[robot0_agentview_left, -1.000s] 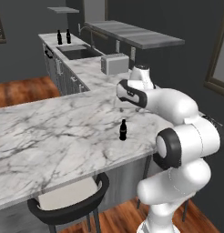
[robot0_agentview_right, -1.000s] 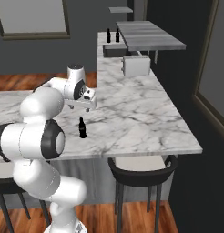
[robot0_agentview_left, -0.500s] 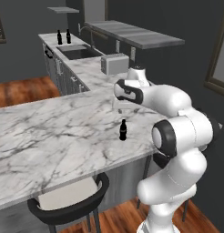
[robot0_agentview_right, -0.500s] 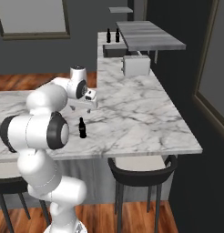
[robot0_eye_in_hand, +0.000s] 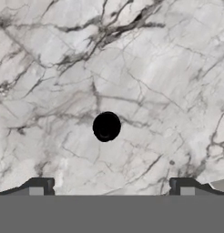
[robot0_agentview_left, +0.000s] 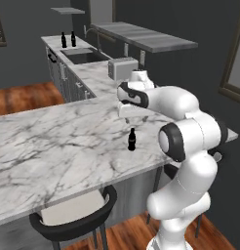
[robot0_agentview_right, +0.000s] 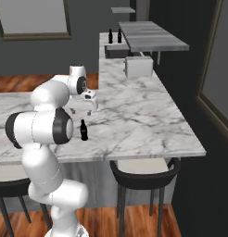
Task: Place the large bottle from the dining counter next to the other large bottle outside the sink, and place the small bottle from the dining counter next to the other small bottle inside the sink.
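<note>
My gripper [robot0_eye_in_hand: 109,189] hangs spread wide and empty, pointing straight down over the small black bottle [robot0_agentview_left: 132,139], so in the hand view I see its round top [robot0_eye_in_hand: 106,126] from directly above, a little ahead of my fingertips [robot0_eye_in_hand: 40,185]. The bottle stands upright on the white marble counter [robot0_agentview_left: 53,146], near the edge where the stools [robot0_agentview_left: 75,219] sit, and nothing touches it. I hold the jaws this far apart so they can drop on either side of the neck. I judge the next move is a straight descent, once the bottle lies centred between my fingertips. Far off along the counter lies the dark sink [robot0_agentview_left: 85,56], with two bottles [robot0_agentview_left: 68,40] standing beside it, where this one must eventually go.
</note>
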Available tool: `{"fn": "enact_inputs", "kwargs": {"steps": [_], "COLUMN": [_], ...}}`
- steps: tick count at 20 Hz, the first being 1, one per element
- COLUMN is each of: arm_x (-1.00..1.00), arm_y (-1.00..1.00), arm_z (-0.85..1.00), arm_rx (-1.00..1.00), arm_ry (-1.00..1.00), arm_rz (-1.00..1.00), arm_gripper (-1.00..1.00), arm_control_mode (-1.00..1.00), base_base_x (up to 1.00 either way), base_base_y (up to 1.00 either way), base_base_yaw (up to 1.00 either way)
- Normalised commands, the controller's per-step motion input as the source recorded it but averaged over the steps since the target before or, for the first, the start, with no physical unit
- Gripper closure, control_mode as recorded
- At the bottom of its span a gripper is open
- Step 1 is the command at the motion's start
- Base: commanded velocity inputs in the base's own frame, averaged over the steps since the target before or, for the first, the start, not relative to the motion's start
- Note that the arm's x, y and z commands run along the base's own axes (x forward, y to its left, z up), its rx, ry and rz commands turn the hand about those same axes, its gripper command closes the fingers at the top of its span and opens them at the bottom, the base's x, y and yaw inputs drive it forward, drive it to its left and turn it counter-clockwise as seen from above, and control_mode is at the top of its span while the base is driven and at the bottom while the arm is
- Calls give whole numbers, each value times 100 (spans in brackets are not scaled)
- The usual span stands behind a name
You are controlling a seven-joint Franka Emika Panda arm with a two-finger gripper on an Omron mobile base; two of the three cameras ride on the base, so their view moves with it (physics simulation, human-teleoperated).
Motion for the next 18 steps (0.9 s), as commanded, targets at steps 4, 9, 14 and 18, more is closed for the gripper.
{"fn": "enact_inputs", "kwargs": {"steps": [4,9,14,18], "arm_x": [3,14,26,25], "arm_y": [0,0,1,8], "arm_z": [-2,-23,-27,-20], "arm_rx": [0,0,0,0], "arm_ry": [2,1,1,4], "arm_rz": [0,0,0,0], "arm_gripper": [-100,-100,-100,-100], "arm_control_mode": [-100,-100,-100,-100], "base_base_x": [0,0,0,0], "base_base_y": [0,0,0,0], "base_base_yaw": [0,0,0,0]}}
